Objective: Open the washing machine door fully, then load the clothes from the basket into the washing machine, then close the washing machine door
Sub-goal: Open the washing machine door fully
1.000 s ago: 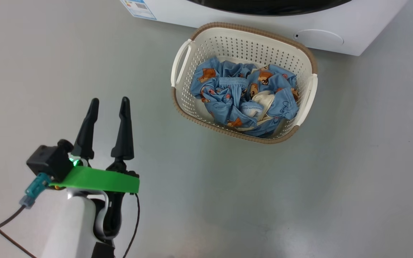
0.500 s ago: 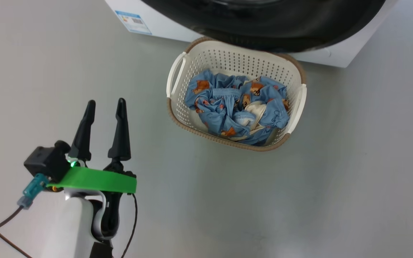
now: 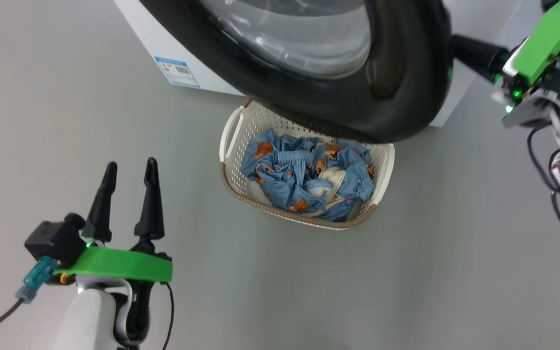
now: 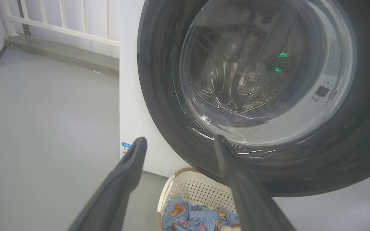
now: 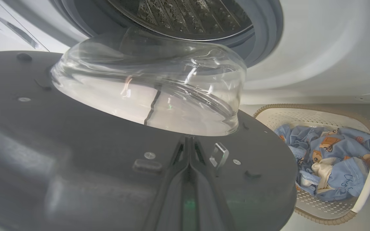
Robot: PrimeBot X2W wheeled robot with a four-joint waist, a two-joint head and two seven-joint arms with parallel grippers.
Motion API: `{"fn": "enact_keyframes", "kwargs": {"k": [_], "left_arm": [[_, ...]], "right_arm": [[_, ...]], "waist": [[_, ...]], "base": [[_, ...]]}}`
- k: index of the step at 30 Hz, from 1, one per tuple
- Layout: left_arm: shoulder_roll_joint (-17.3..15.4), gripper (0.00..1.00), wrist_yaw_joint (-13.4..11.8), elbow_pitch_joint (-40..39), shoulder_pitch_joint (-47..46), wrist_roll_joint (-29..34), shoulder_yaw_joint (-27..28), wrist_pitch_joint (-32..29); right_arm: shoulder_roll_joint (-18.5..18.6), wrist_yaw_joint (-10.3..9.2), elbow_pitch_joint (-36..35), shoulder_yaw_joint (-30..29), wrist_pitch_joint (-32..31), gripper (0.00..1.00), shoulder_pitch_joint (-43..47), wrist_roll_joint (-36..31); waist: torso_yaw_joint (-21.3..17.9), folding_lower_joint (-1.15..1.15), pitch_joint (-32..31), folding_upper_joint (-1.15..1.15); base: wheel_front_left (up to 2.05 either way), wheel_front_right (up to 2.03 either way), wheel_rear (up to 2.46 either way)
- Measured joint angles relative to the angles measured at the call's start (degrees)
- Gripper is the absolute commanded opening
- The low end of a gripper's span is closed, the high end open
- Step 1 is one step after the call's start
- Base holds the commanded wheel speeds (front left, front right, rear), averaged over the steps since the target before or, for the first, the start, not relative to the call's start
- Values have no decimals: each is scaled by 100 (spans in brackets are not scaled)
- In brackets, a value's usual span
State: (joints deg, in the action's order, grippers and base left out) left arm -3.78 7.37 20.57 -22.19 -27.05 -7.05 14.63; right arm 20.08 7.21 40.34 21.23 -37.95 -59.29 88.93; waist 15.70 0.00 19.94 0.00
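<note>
The glossy black washing machine door [image 3: 406, 87] stands swung out from the white washing machine [image 3: 163, 48], overhanging the far edge of the basket [image 3: 234, 131]. Blue bear-print clothes [image 3: 304, 175] lie bunched in the basket. My right gripper [image 5: 189, 139] is shut, its tips against the door's dark inner face [image 5: 75, 144] just below the clear glass bowl [image 5: 149, 86] and beside a metal latch hook [image 5: 218, 154]. In the head view the right gripper [image 3: 455, 43] reaches behind the door's right rim. My left gripper [image 3: 131, 167] hangs open and holds nothing, left of the basket.
The steel drum [image 5: 188, 16] and grey gasket [image 5: 265, 35] show behind the door. A blue label [image 3: 177, 72] sits low on the machine's front. Grey floor [image 3: 406, 272] surrounds the basket. A white railing [image 4: 59, 19] stands beyond the machine's left side.
The head view has shifted upward, so the basket sits lower in it. The door has swung out over the basket's far edge, and my right gripper has come into view at the top right.
</note>
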Motion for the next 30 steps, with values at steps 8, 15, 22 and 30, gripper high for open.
{"fn": "enact_keyframes", "kwargs": {"k": [8,15,22,30], "left_arm": [[-73,100,0,101,270,26,93,0],[-88,100,-2,180,498,26,119,0],[-224,100,-87,179,770,26,149,-55],[-387,100,-196,-46,1032,25,175,-250]], "right_arm": [[-130,0,-265,45,-156,0,641,149],[-236,-7,-367,52,-253,0,1025,346],[-432,-21,-522,36,-357,0,1567,485],[-594,-21,-637,-71,-489,0,1945,543]], "waist": [[46,0,-404,0],[137,0,-727,0],[298,-1,-1098,0],[648,0,-1401,0]], "base": [[0,0,0],[0,0,0],[0,0,0],[0,0,0]]}}
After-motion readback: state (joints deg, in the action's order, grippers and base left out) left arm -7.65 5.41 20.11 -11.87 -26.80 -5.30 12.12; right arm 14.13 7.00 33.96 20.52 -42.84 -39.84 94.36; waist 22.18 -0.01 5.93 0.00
